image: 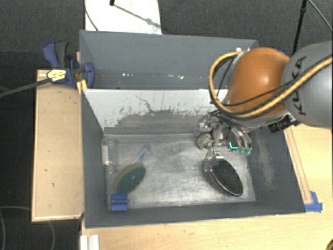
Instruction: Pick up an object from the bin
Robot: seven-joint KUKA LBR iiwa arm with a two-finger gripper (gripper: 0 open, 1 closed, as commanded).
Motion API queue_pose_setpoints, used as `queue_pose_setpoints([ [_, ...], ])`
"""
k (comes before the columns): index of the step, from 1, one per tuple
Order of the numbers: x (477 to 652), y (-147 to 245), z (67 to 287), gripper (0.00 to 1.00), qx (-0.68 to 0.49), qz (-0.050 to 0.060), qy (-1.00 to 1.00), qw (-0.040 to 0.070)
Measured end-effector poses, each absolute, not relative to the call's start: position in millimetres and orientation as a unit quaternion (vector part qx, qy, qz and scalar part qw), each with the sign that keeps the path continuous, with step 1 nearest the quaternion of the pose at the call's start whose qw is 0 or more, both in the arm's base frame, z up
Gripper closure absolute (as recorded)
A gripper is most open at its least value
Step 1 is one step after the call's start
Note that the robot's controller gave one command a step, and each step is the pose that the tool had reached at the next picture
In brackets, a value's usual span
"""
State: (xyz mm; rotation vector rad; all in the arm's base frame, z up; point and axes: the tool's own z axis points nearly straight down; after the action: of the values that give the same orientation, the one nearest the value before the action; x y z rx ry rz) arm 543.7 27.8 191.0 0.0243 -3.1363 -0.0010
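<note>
Arm [260,82] over black oval object [226,177], right of bin [156,56]; green disc [130,177] left

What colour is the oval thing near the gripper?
The oval thing is black with a fine mesh-like pattern, best seen in the camera view.
</note>
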Motion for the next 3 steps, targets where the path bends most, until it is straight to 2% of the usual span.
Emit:
queue_pose_setpoints([
  [1,487.4,-40.0,138.6,0.00,0.131,0.000,-0.991,0.002],
  [2,486.9,-40.3,76.4,0.00,0.193,0.000,-0.981,-0.002],
  [3,504.3,-48.1,97.7,0.00,0.179,0.000,-0.984,-0.003],
])
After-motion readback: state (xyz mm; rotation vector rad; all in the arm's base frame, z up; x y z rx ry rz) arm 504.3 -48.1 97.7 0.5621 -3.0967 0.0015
